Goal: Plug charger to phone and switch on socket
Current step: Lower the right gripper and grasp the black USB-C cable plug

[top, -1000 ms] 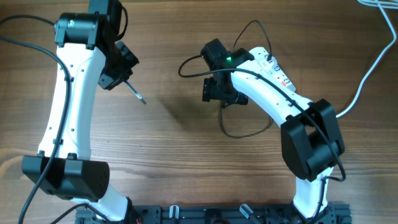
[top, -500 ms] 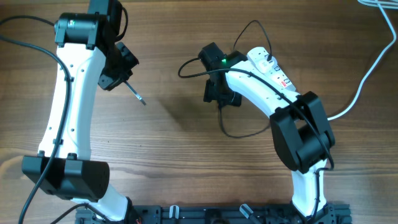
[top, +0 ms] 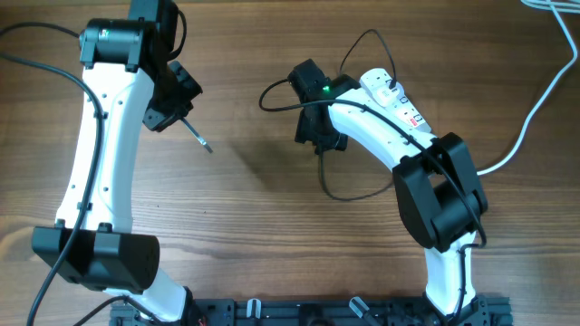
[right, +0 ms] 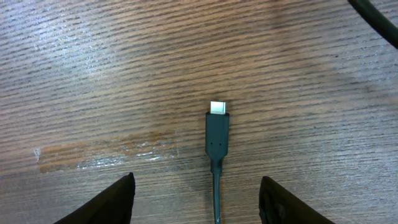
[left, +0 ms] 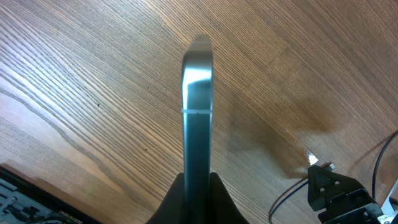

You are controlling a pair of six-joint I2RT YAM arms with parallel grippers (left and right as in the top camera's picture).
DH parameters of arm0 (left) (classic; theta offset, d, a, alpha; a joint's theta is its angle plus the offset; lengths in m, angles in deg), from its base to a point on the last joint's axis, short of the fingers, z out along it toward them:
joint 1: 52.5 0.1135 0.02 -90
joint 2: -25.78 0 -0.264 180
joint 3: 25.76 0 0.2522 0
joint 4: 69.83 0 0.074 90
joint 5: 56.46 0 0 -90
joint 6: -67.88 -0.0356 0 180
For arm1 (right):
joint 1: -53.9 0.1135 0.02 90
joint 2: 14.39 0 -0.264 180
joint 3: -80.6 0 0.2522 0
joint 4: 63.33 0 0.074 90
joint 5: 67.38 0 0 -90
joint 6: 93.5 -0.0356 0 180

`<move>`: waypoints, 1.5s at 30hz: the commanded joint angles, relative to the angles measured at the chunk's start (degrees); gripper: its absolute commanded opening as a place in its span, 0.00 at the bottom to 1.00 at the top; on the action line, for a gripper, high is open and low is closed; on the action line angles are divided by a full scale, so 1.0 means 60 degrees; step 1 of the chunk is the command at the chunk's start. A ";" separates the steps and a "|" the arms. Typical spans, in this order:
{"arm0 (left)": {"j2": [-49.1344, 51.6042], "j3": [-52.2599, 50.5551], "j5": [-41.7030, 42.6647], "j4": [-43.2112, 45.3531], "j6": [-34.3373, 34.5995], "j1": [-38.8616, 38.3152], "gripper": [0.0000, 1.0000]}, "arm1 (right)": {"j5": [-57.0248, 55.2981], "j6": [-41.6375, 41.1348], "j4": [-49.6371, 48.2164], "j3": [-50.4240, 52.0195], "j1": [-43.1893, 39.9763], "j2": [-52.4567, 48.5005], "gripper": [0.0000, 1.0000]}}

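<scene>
My left gripper [top: 180, 121] is shut on the phone [top: 199, 138] and holds it edge-on above the table; in the left wrist view only its thin dark edge [left: 198, 106] shows between the fingers [left: 198, 190]. My right gripper [top: 317, 138] is open and low over the table, with the charger's black connector tip [right: 217, 127] lying on the wood between its fingers [right: 198, 202]. The thin black charger cable [top: 355, 194] loops beneath the right arm. The white socket [top: 395, 94] lies behind the right arm, partly hidden by it.
The socket's thick white cord [top: 542, 86] runs off to the upper right corner. A black rail [top: 299, 312] lines the table's front edge. My right gripper also shows at the lower right of the left wrist view [left: 339, 194].
My right arm has shifted a little to the left over the connector, with its elbow swung inward. The left arm and the phone have not moved.
</scene>
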 commanded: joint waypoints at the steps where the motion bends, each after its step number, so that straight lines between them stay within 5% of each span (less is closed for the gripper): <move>1: -0.0029 0.0080 -0.0193 0.0033 0.0160 -0.0004 0.04 | -0.0270 -0.0204 -0.0062 0.0029 -0.0007 -0.0248 0.64; 14: -0.0029 0.0080 -0.0197 0.0029 0.0157 0.0000 0.04 | -0.0178 -0.0175 -0.0117 0.0025 -0.0004 -0.1104 0.61; 19: -0.0029 0.0080 -0.0197 0.0033 0.0157 0.0000 0.04 | -0.0080 -0.0178 -0.0109 0.0025 -0.0007 -0.1104 0.40; 38: -0.0029 0.0080 -0.0200 0.0102 0.0157 0.0000 0.04 | 0.0208 -0.0200 0.0098 0.0025 -0.0025 -0.1104 0.32; 45: -0.0029 0.0080 -0.0200 0.0102 0.0157 0.0000 0.04 | 0.0204 -0.0204 0.0095 0.0025 -0.0036 -0.1104 0.22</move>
